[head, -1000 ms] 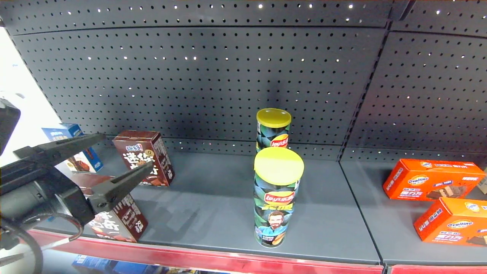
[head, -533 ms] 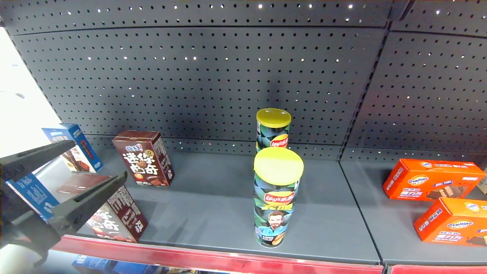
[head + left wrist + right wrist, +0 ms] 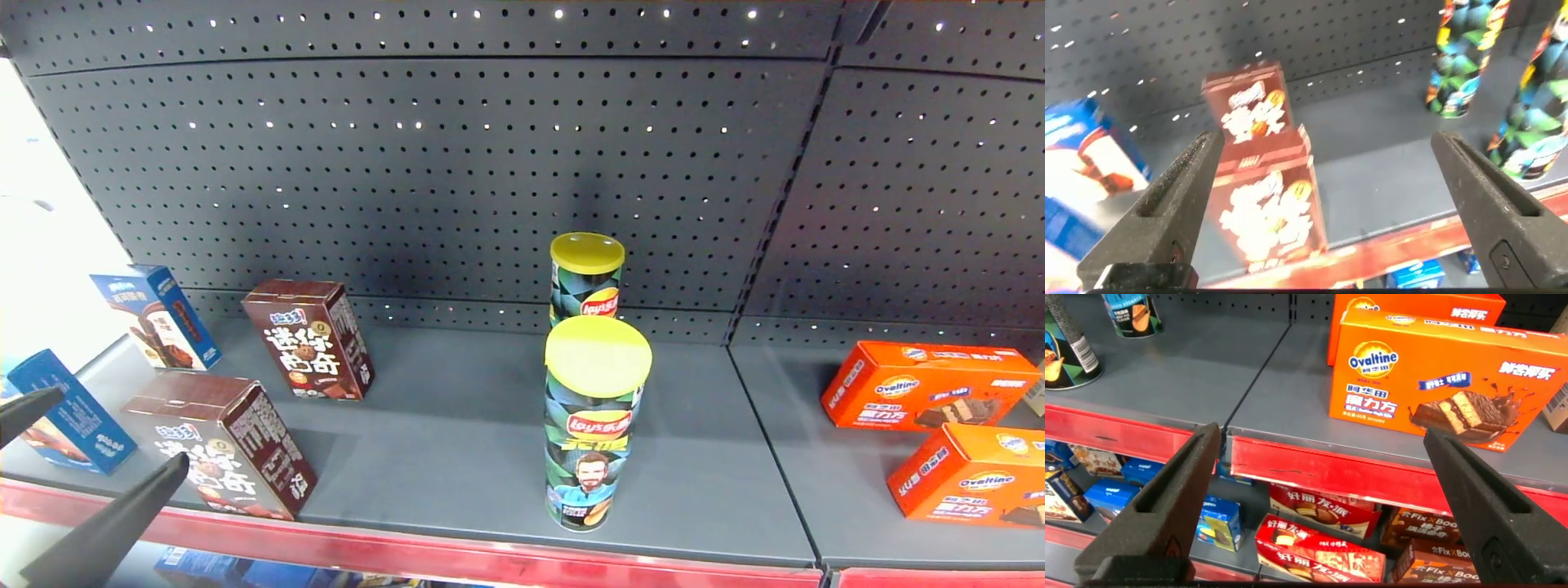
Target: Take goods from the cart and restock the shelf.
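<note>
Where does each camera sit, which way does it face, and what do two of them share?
Head view: on the head, looking forward and down at the shelf; the open left gripper shows at lower left.
Left wrist view: on the left wrist, facing two brown boxes, jaws open either side.
Right wrist view: on the right wrist, facing orange boxes past the open right gripper.
Shared: head and left wrist views both show the brown boxes and chip cans.

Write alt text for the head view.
Two upright yellow-lidded chip cans stand on a shelf, one behind the other, brown boxes and blue boxes to their left, orange boxes to their right. The open left gripper is at the shelf's left front.
</note>
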`<state>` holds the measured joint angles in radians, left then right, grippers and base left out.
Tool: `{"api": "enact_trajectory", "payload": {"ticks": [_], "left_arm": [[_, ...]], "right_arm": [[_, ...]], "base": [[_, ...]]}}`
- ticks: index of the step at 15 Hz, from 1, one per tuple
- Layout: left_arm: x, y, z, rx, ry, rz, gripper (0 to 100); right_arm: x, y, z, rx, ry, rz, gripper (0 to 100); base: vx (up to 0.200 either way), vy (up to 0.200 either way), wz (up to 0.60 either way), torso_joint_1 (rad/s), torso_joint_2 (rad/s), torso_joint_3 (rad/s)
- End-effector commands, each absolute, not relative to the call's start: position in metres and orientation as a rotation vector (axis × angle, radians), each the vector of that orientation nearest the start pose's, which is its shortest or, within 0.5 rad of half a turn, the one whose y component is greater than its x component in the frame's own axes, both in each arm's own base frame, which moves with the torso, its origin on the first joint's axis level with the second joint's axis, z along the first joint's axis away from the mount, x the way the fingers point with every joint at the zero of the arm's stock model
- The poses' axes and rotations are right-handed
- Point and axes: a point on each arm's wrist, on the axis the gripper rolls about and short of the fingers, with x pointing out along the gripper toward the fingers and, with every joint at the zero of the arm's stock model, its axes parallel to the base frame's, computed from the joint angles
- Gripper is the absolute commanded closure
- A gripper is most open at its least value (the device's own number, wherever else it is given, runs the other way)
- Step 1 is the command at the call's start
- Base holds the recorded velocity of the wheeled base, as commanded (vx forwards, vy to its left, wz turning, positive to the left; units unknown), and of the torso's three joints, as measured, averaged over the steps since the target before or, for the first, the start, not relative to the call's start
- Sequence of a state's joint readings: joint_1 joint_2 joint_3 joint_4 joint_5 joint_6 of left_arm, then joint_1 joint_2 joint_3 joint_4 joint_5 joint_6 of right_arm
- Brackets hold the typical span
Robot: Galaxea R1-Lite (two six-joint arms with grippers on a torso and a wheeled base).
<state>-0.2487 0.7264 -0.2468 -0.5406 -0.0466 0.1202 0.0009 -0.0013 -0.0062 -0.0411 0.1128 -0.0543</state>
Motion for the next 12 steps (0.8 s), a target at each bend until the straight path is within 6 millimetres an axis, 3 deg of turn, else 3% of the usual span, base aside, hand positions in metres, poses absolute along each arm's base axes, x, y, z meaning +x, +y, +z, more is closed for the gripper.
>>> {"api": "enact_trajectory", "payload": {"ticks": [1,6,12], "left_arm": [[0.052,-0.013,0.183,0.111,-0.106,-0.262,0],[0.028,-0.005,0.162,0.115,-0.120,-0.160,0],[-0.024,0.001,0.110,0.129,-0.055,-0.083,0]], "right_arm": [[-0.024,0.002,0.082,-0.056,-0.052,0.112,0],[-0.024,0.002,0.082,-0.056,-0.052,0.111,0],[-0.024,0.003,0.082,-0.056,-0.052,0.115,0]], "base": [[0.000,0.000,0.00,0.000,0.00,0.000],[0.000,0.000,0.00,0.000,0.00,0.000],[0.000,0.000,0.00,0.000,0.00,0.000]]}}
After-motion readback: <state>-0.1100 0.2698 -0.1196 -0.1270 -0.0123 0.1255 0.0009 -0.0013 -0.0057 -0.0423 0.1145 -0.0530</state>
